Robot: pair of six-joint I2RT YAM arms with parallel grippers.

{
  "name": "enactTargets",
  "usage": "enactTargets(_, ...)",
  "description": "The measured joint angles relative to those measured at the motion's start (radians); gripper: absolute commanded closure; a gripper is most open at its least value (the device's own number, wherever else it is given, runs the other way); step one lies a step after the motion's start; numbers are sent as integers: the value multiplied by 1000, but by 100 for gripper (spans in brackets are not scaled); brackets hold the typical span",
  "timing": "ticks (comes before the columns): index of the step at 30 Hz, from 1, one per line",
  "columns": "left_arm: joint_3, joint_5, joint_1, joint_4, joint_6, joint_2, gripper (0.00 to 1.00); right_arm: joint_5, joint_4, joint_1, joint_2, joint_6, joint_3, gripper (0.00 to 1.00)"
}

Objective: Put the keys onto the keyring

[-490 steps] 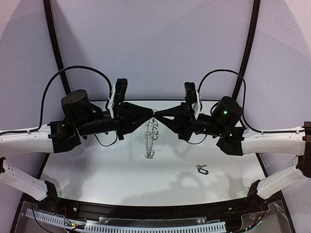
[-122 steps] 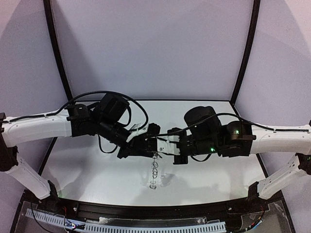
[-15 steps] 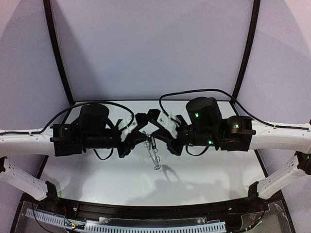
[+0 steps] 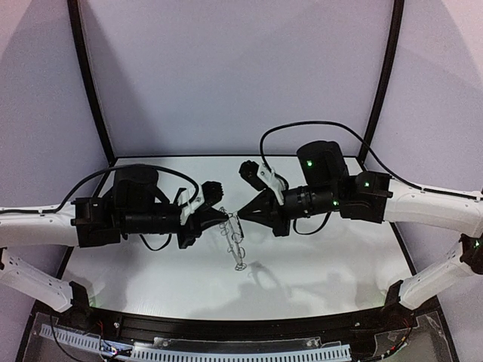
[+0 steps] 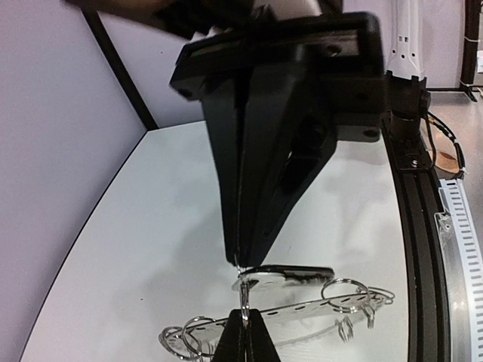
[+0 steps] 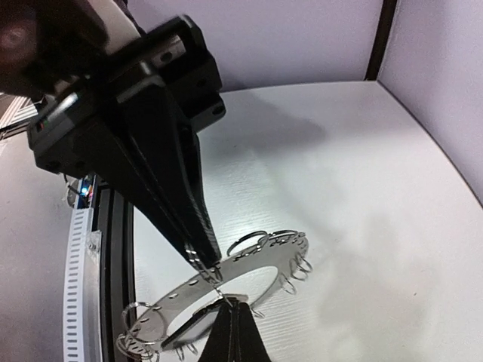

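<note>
keyring (image 4: 235, 243) dangles where both level arms meet, jaws pinched shut.

Your arms reach in from both sides, forearms roughly level, wrists aimed at each other. Your left gripper (image 4: 225, 218) and right gripper (image 4: 242, 214) meet tip to tip at centre, nearly touching. Both sets of jaws are pinched closed, fingers flat together in a narrow wedge. The right wrist sits slightly further up in the top view.
</note>
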Motion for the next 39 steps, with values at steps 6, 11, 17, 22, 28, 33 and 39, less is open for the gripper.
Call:
enactTargets(6,-28,11,4,12,12,0,99,-66,-4,-23,75,22,11,100)
enactTargets(11,-44,11,7,37,16,0,99,-118,7,-41,90,48,11,100)
enactTargets(17,-51,11,7,67,16,-5,99,-130,22,-47,90,55,12,100)
enactTargets(22,-104,18,7,152,12,-20,99,-130,20,-46,90,42,16,100)
enactTargets(28,-134,18,7,232,-2,-26,82,-119,-8,-45,78,10,41,100)
enactTargets(33,-143,33,-1,288,-27,-43,72,-35,-98,-57,76,-36,96,100)
enactTargets(39,-143,26,-4,295,-51,-43,72,8,-174,-54,76,-77,139,100)
